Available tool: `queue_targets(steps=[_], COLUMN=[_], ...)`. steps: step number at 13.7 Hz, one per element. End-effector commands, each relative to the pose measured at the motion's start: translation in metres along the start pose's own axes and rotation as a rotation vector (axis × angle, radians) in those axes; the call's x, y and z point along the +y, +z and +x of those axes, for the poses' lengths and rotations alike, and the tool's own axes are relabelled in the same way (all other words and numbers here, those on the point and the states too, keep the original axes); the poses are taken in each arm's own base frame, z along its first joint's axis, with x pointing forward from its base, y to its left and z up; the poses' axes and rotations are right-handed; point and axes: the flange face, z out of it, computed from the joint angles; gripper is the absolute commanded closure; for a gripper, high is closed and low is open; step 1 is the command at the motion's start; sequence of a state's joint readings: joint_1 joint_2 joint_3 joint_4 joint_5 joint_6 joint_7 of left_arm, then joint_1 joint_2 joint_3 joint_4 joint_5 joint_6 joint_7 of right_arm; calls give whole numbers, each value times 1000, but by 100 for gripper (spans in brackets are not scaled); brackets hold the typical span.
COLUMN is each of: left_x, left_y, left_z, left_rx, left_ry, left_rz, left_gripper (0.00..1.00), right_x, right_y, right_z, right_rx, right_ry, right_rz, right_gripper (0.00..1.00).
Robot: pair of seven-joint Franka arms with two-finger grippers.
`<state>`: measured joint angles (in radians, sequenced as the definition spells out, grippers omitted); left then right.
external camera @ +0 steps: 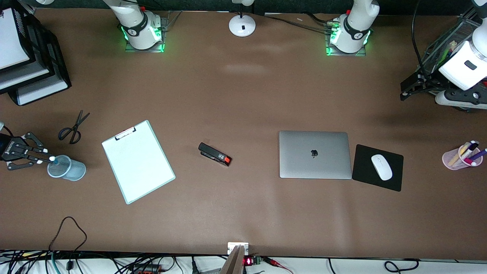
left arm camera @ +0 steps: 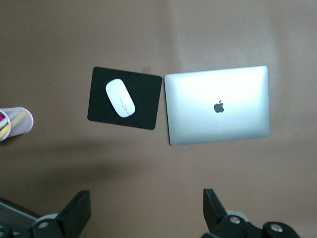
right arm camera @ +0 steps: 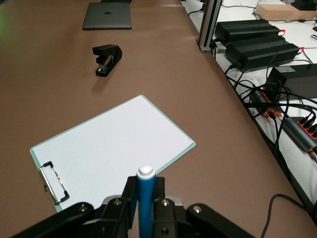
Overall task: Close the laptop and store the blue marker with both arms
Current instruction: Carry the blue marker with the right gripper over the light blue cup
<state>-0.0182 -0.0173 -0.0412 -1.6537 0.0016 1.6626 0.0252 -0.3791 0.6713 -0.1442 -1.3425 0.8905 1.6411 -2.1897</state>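
The laptop (external camera: 314,154) lies shut on the brown table, its silver lid with the dark apple logo facing up; it also shows in the left wrist view (left arm camera: 218,105) and the right wrist view (right arm camera: 107,16). My right gripper (external camera: 42,158) (right arm camera: 145,182) is shut on the blue marker (external camera: 55,161) (right arm camera: 146,198), whose whitish end pokes out past the fingertips. The marker hangs over the mouth of a pale blue cup (external camera: 68,168) at the right arm's end of the table. My left gripper (left arm camera: 147,210) is open and empty, held high over the left arm's end of the table.
A clipboard with white paper (external camera: 138,161) and a black stapler (external camera: 215,154) lie between cup and laptop; scissors lie near the cup. Beside the laptop sits a white mouse (external camera: 381,166) on a black pad (external camera: 365,177). A pink pen cup (external camera: 452,159) and stacked trays (external camera: 26,57) stand at the ends.
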Motion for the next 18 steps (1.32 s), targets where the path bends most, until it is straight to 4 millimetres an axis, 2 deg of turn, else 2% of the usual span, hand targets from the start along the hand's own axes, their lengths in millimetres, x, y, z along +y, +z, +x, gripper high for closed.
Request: queue_targets(steps=[1,3,10,15,18], left_x=[0,1,4,2,1], left_y=[-2,-4,-3,-4,-3], left_z=[-1,-1,-2,-3,-4], left_rx=[17,17,-2,-8,-12], left_ry=[-11,-10,-5,-8,-10], left_rz=[-1,-1,-2,-2,-2], left_gripper=[0,0,0,0,0], right_x=[0,5,2,13,14], right_y=[-7,-3,24,20,27], right_z=[-9,-14,-56,-77,-92], right_rx=[40,66,104,92,94], right_ry=[-37,-36,11,5,11], right_rz=[-11,-27,-17,-42,-39], right_gripper=[95,95,95,95,95])
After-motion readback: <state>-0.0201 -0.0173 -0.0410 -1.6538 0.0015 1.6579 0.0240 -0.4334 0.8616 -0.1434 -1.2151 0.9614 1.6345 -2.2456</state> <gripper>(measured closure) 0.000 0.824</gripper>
